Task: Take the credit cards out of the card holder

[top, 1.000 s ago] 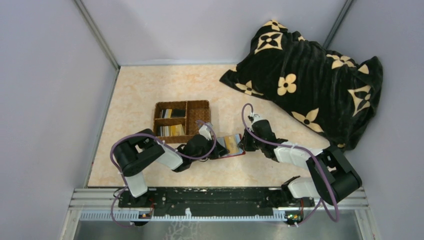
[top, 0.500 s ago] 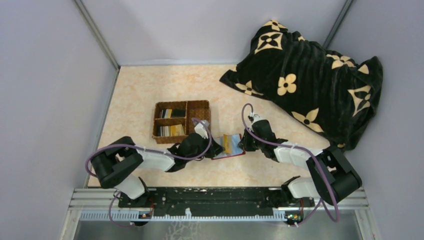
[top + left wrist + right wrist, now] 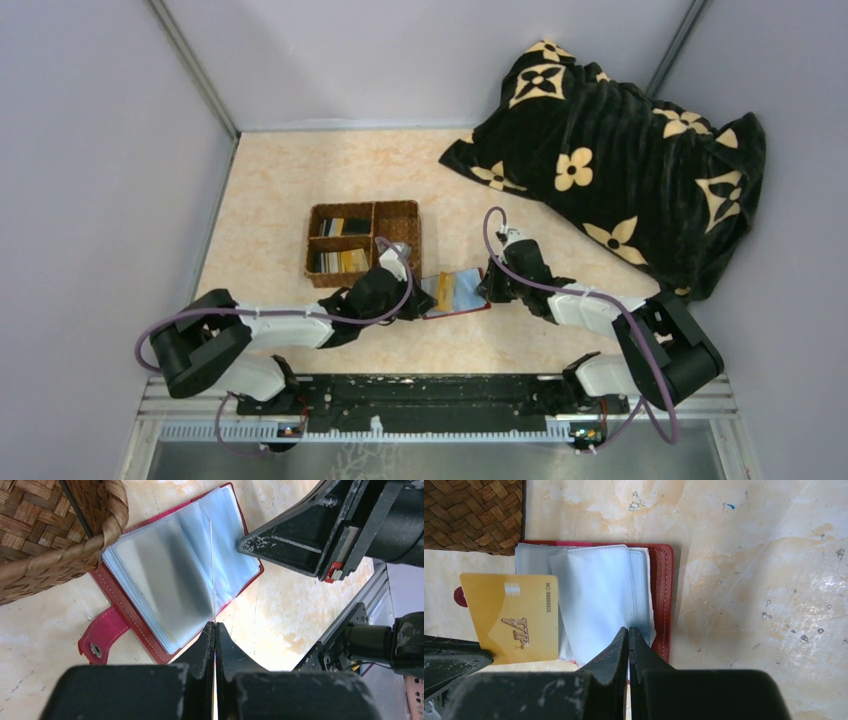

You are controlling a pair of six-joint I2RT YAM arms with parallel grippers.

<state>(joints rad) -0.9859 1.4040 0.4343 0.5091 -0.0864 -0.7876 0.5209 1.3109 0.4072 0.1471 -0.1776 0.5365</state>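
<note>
The left gripper (image 3: 215, 626) pinches a thin orange-yellow plastic credit card (image 3: 516, 617) (edge-on in its own camera) above the open red booklet card holder (image 3: 466, 290). The right gripper (image 3: 628, 630) is clamped on one of the holder's clear bluish pocket leaves. The holder lies at 4 o'clock from the brown wicker basket (image 3: 400, 232).

The surface (image 3: 290, 180) is a pale cream slab, marbled with orange, flecked here and there with small scuffs and specks. A brown wicker basket (image 3: 365, 204) sits near its middle, left of centre. A red card holder (image 3: 468, 292) lies open and flat just off the basket's near right corner, perhaps touching it. A black blanket (image 3: 620, 160) with cream flowers lies heaped over the far right corner, well apart from both.
</note>
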